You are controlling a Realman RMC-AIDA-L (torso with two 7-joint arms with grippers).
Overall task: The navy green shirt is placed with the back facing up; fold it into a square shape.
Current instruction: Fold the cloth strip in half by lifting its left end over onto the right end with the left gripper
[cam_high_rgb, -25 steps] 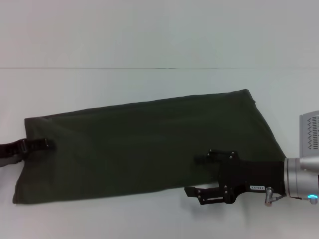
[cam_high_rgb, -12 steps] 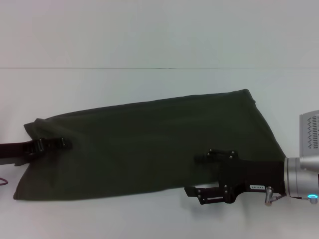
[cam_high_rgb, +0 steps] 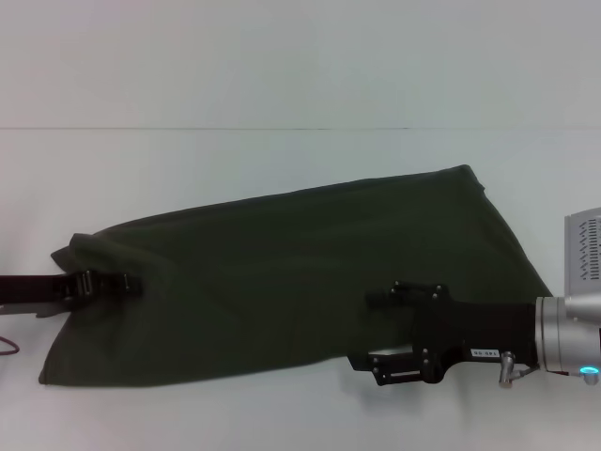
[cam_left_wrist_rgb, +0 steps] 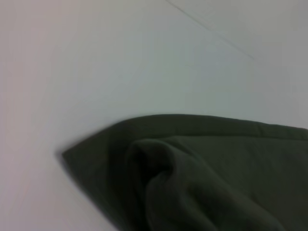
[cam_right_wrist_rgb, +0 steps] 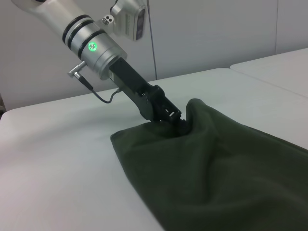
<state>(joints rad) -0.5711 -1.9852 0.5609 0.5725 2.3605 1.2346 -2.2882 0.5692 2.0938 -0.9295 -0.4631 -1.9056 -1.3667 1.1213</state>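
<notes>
At the shirt's (cam_high_rgb: pixel 300 272) left end the left claw (cam_high_rgb: pixel 120 280) is closing on a bunched fold of cloth, and it should lift high and carry evenly toward the right claw (cam_high_rgb: pixel 380 329), parked with its jaws apart at the near edge, so nothing drags.

A plain white table (cam_high_rgb: pixel 282 94) fills the view, with a thin seam line (cam_high_rgb: pixel 282 129) crossing it.

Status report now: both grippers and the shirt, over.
Left gripper closing on left end of the dark olive-green short-sleeved fabric shirt, fabric bunched there. Right gripper over shirt's near right edge, fingers open. Nothing in the way.
</notes>
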